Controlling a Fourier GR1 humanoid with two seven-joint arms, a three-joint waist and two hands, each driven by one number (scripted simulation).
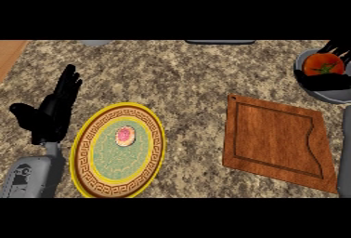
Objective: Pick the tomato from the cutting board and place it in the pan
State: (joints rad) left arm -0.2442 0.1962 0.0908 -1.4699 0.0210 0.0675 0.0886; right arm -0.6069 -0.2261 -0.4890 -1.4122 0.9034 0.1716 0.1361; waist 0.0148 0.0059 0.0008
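Though idle, worth a note at near left: left hand (49,114), resting fingers-up, fingers spread, holding nothing, just beside plate (83,158) on worktop (185,79). Small pink-topped round item (125,136) at plate centre; can't tell what.

Mid right: board (277,144), bare, so pick-up step judged done.

Far right corner: pan (328,96), partly cut off by view edge. Tomato (323,64) over or in pan, well apart from board; can't tell whether touching pan floor. Right hand (328,82) wrapped round tomato, fingers (337,46) curled about it on far and near sides.

Step in hand, by judgement: placing, approx last stage. Next move calls for lowering till tomato seated in pan, if not already there; then spreading fingers w/o nudging it; then lifting straight up, clear of rim.
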